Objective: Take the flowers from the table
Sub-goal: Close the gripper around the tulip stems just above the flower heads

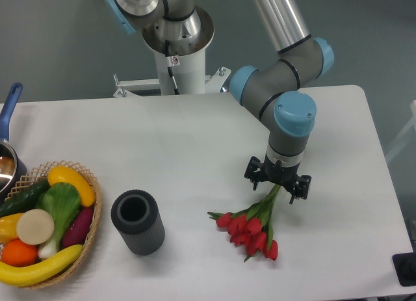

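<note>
The flowers (250,231) are a small bunch of red tulips with thin green stems and leaves, at the front right of the white table (195,138). The red heads point toward the front left, and the stems run up and to the right. My gripper (278,184) points straight down over the stem ends. The stems go in under it, and its fingertips show on either side of them. The fingers are open, not closed on the stems. The heads seem to rest on the table or just above it.
A dark grey ribbed cylinder vase (136,222) stands upright left of the flowers. A wicker basket (91,216) of fruit and vegetables sits at the front left edge. A pot with a blue handle (10,106) is at the far left. The arm's base (175,41) stands behind the table.
</note>
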